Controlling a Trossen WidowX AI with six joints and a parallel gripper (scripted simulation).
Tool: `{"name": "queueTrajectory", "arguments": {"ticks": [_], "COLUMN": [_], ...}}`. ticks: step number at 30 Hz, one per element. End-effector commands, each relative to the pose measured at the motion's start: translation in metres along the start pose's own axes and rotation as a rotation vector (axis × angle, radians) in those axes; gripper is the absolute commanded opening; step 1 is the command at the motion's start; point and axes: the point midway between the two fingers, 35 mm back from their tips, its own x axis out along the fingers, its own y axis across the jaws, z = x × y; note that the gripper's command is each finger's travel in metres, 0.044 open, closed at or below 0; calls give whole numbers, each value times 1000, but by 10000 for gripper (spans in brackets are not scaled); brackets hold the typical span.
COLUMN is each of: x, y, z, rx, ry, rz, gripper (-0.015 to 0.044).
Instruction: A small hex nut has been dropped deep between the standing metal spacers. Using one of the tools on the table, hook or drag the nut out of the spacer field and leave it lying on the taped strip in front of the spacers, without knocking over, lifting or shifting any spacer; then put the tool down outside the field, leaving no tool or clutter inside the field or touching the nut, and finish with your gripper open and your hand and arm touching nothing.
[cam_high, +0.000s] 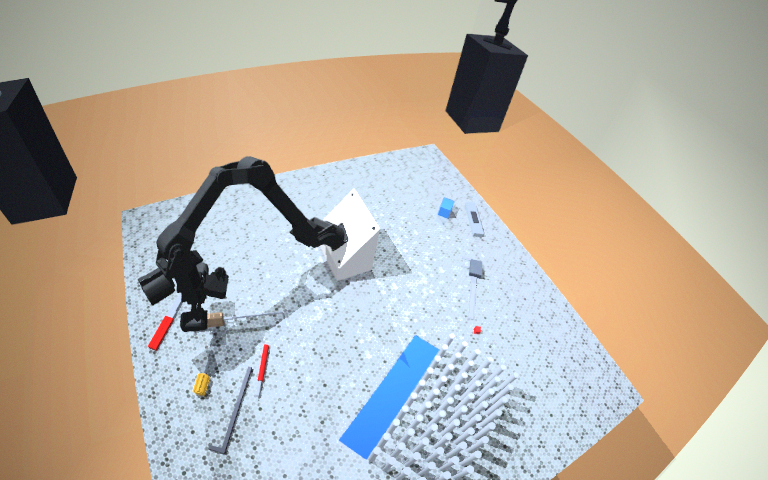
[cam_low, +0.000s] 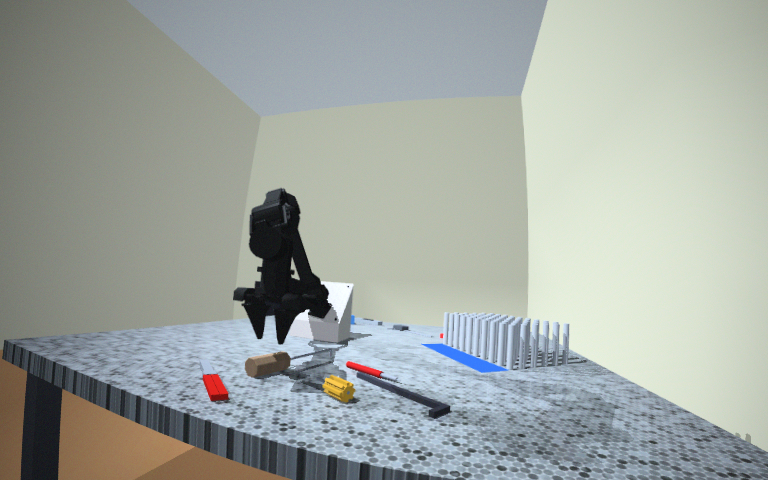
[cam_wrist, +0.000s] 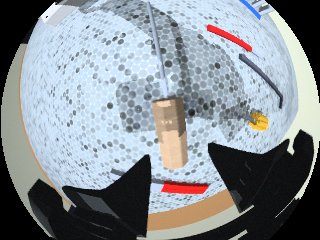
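The hex nut itself cannot be made out in any view, so its shape, colour and finish go untold; by the task it should lie deep among the spacers, and nothing like a nut shows on the strip. Starting nearest the exterior camera, a dark bent bar (cam_high: 236, 410) (cam_low: 400, 392) (cam_wrist: 262, 76) lies to the right of the wooden-handled tool (cam_high: 215, 319) (cam_low: 267, 363) (cam_wrist: 171, 135), with a yellow handle (cam_high: 201, 384) (cam_low: 338, 388) (cam_wrist: 259, 121) between the two and a red-handled knife (cam_high: 160, 333) (cam_low: 215, 387) (cam_wrist: 184, 188) to that tool's left. Right above the wooden-handled tool hangs the gripper (cam_high: 195, 320) (cam_low: 270, 340) (cam_wrist: 180, 154), its fingers partway apart with nothing between them. The step in hand looks like picking up this tool; the next move likely calls for lowering straight over the handle, a finger on each side, then closing firmly enough that the thin shaft cannot swing. Well beyond the tool, to its right, are the blue strip (cam_high: 390, 396) (cam_low: 467, 358) (cam_wrist: 251, 9) and, bordering it, the standing spacers (cam_high: 457, 366) (cam_low: 512, 345), apparently all upright. The dragging seems not yet begun.
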Motion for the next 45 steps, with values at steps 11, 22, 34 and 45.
{"name": "queueTrajectory", "arguments": {"ticks": [11, 22, 34, 45], "x": [25, 43, 58, 57], "y": [0, 0, 2, 2], "z": [1, 2, 2, 2], "rx": [-4, -4, -6, -6], "ry": [-6, -5, -3, -3], "rz": [3, 3, 3, 3], "gripper": [280, 280, 254, 102]}}
